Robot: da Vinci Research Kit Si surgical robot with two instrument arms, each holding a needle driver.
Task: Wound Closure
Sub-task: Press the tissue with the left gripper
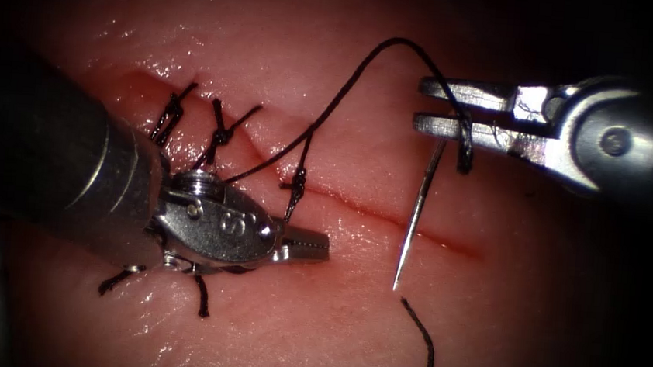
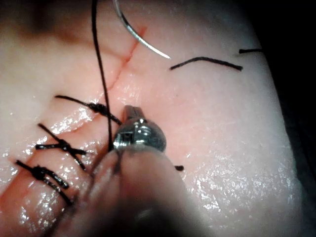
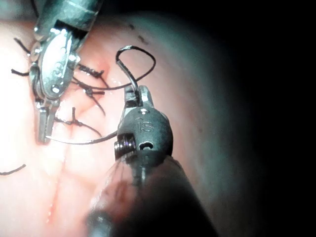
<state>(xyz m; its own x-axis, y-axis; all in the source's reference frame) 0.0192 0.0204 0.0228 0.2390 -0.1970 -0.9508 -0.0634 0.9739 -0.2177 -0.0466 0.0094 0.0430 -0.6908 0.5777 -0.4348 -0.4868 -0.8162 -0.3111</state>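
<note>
Endoscope view: needle (image 1: 415,218) in right claw (image 1: 445,111).

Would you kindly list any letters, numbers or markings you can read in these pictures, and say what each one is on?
"S" – stamped on the left claw, seen in the endoscope view.
"IS" – stamped on the right claw, read in the right wrist view; the first character is uncertain.
A stamped mark on the left claw in the right wrist view is too blurred to read.

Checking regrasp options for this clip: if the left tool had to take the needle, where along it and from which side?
Probably the mid-curve, from the endoscope view's left. The needle hangs free above the tissue from the right tool, which grips its thread end; the point hangs down over the cut. The left tool, shut and empty, lies on that side.
</note>
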